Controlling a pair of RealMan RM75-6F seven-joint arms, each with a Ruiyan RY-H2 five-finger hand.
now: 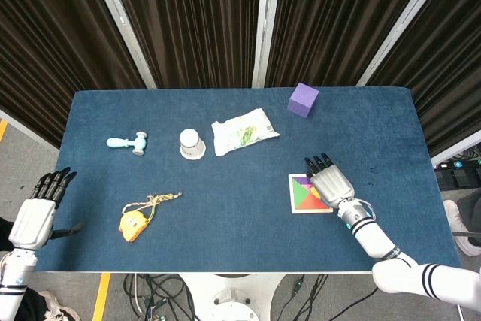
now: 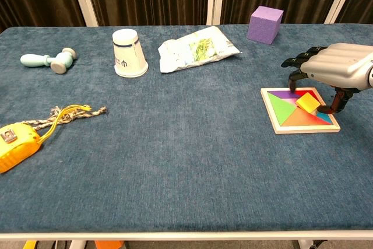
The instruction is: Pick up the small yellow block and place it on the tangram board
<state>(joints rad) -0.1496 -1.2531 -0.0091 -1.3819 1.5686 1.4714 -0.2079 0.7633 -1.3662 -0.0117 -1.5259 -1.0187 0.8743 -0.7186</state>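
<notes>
In the chest view, the small yellow block [image 2: 308,102] sits on the tangram board [image 2: 285,118], toward the board's upper right part, at the right of the frame. The right hand [image 2: 335,65] hangs over it, palm down, fingers curled downward with dark fingertips [image 2: 291,76] near the board's top edge and the thumb at the board's right side. Whether any finger touches the block cannot be told; the block appears to lie on the board with a gap around it, so the hand looks spread and holding nothing.

The head view hides the block only partly: the right hand [image 1: 331,183] covers the right half of the tangram board [image 1: 301,199] at lower right of the frame, and only the coloured left part of the board shows.

The left hand [image 1: 39,212] shows only in the head view, at the lower left edge, off the table [image 1: 225,223], fingers straight, held close together and empty.

Across the upper part of the chest view lie a pale blue toy hammer [image 2: 49,59] at left, an upturned white paper cup [image 2: 129,52], a crumpled snack bag [image 2: 195,49] and a purple cube [image 2: 265,25] at upper right. A yellow tape measure [image 2: 14,146] with a braided cord [image 2: 67,115] lies at the left edge.
</notes>
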